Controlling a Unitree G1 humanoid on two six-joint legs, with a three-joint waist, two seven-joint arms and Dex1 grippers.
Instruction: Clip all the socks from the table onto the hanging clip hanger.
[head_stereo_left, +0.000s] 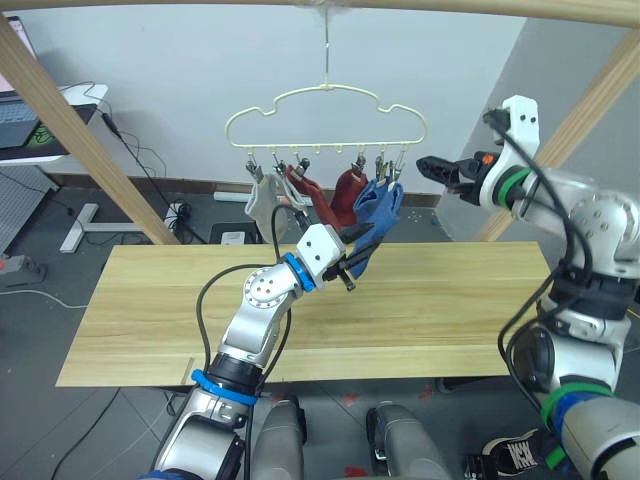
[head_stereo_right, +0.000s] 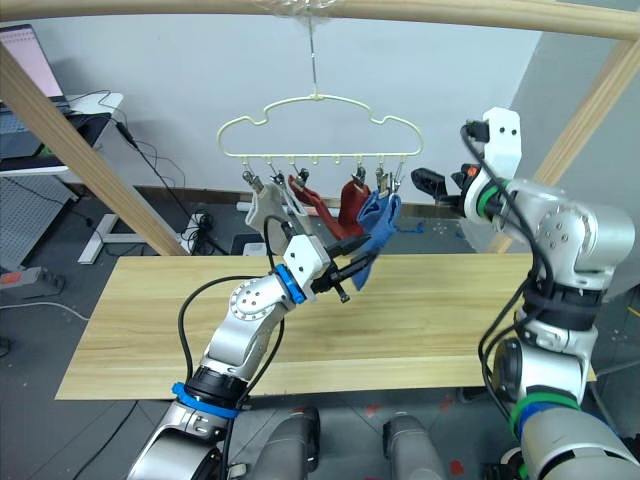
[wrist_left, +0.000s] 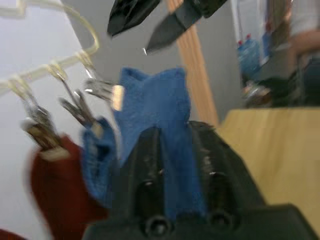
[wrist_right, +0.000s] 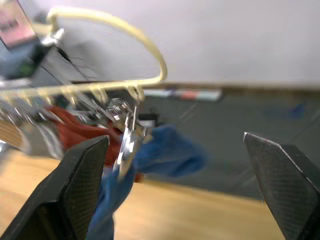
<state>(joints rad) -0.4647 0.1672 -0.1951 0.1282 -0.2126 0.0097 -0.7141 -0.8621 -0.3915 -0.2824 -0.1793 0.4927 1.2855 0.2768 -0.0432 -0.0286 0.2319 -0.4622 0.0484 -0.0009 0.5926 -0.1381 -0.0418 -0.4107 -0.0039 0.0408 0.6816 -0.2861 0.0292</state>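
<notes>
Left eye view: left claw (head_stereo_left: 352, 262) nearest, raised over the bare desk (head_stereo_left: 450, 300), opening around a blue sock (head_stereo_left: 368, 245) hanging from the clip hanger (head_stereo_left: 326, 112). Already hanging there: a grey sock (head_stereo_left: 262, 197), two rust-red socks (head_stereo_left: 338, 197), another blue sock (head_stereo_left: 380, 200). Right claw (head_stereo_left: 437, 166) level with the clip row, just beside the hanger's end.

Left wrist view: fingers (wrist_left: 150, 165) opening around the blue fabric, its top edge held in an end clip (wrist_left: 102, 90); right claw tips above, apart.

Right wrist view: wide-open fingers (wrist_right: 82, 170) either side of that clip (wrist_right: 125, 140), not squeezing it. Unseen from the head: clip closed on the cuff.

Risks, as judged: hanger swinging on its hook if nudged; shallow bite letting the sock slip; thick bunched cuff jamming the clip.
</notes>
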